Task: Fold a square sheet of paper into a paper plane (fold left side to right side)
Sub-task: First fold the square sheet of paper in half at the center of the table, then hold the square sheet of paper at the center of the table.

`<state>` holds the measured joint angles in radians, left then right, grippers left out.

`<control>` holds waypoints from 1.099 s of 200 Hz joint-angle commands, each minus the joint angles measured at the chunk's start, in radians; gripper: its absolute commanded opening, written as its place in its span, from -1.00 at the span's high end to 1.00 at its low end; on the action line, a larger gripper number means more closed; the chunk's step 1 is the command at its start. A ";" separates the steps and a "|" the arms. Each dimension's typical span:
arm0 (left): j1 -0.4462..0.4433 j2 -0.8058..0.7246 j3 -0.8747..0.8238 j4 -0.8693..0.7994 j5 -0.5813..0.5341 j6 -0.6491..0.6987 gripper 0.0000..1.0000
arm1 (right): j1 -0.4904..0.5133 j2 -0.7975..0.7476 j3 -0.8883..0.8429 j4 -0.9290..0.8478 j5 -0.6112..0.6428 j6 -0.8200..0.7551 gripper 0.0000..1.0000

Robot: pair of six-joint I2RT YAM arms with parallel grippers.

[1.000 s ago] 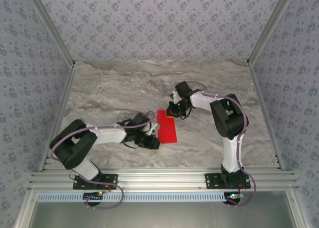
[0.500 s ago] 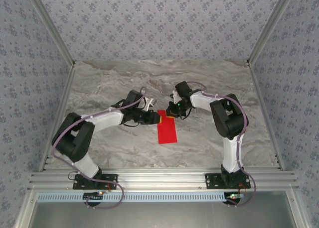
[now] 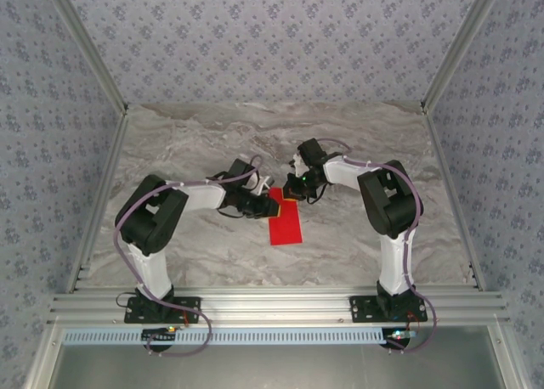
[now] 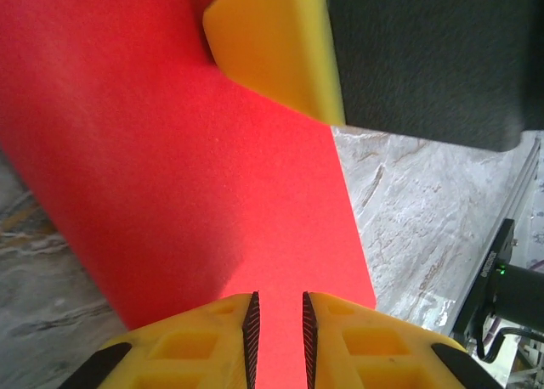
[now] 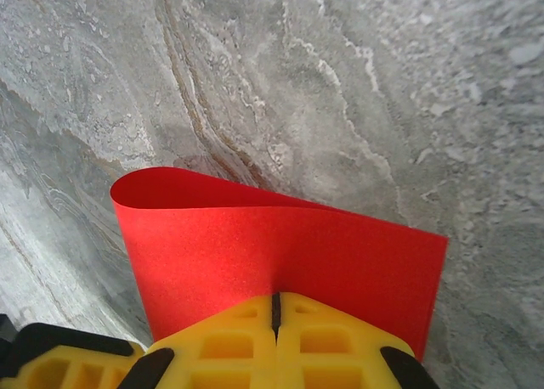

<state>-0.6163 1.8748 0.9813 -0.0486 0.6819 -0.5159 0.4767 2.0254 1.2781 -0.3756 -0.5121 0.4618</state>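
top external: sheet of paper (image 3: pixel 286 226) is lying doubled over as a narrow red strip on the table (image 3: pixel 195 143), mid-table between the two arms.
paper axis: long axis is running near-to-far, leaning slightly; the far end is sitting at the right gripper, the near end is lying free toward the bases.
paper fold: right wrist view is showing the bend as a rounded loop, not pressed flat; the top layer is arching off the lower one there.
right gripper (image 3: pixel 295 195): reaching in from the right and pressing down on top of the paper near the far end, closed tight.
left gripper (image 3: pixel 272 206): sitting over the strip's left long side, about a third of the way down from the far end, just beside the right gripper; its fingers (image 4: pixel 212 338) are standing narrowly parted with red showing through the gap, so not pinching. Can't tell if the tips are touching the paper.
key relation: the strip is extending from the left gripper toward the near edge, along its long left side; the left arm is the nearer one to that side.
step (judgement): left-over-right fold is looking laid but uncreased; next move is likely calling for the left gripper pressing down the long axis while the right is anchoring the far end.
risk: loop springing open, or layers skewing if the anchor is slipping.
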 commanded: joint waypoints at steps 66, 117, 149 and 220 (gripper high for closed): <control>-0.035 0.053 -0.015 -0.065 -0.132 -0.001 0.56 | 0.004 -0.098 -0.014 0.031 0.048 -0.026 0.91; -0.044 0.070 -0.038 -0.040 -0.158 -0.041 0.57 | 0.021 -0.381 -0.095 -0.047 0.176 -0.056 0.36; -0.048 0.070 -0.026 -0.048 -0.159 -0.038 0.58 | 0.056 -0.488 -0.270 -0.078 0.149 -0.008 0.59; -0.054 0.058 -0.019 -0.061 -0.169 -0.033 0.58 | 0.183 -0.381 -0.427 0.022 0.122 0.078 0.85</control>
<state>-0.6437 1.8885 0.9829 -0.0574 0.5964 -0.5591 0.6426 1.6165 0.8467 -0.3702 -0.4110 0.5087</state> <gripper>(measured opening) 0.210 0.078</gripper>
